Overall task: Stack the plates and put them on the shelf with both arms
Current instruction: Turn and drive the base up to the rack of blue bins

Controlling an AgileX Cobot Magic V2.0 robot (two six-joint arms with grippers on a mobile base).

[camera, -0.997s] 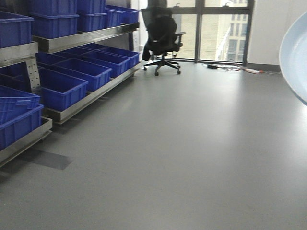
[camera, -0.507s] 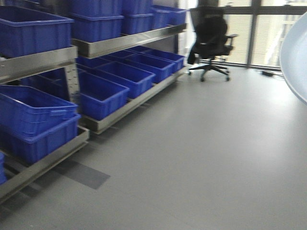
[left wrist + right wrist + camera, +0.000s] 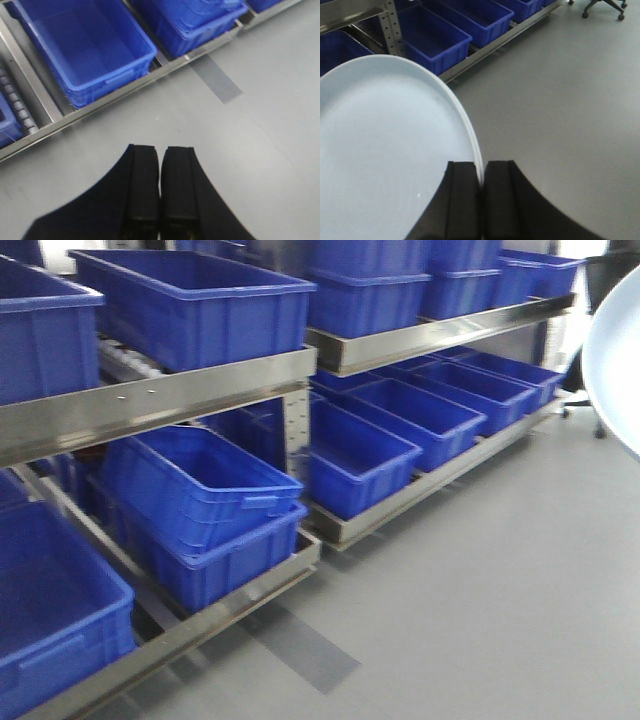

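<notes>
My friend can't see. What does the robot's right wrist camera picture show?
The right gripper pinches the rim of a big pale plate that fills the left side, above a grey floor. Behind stands a steel shelf with blue crates, and chair wheels peek in at top right.

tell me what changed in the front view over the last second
The view swung left toward the shelf: its blue crates fill the frame and the office chair slid to the far right. The plate stayed at the right edge, rim pinched in the right gripper.
</notes>
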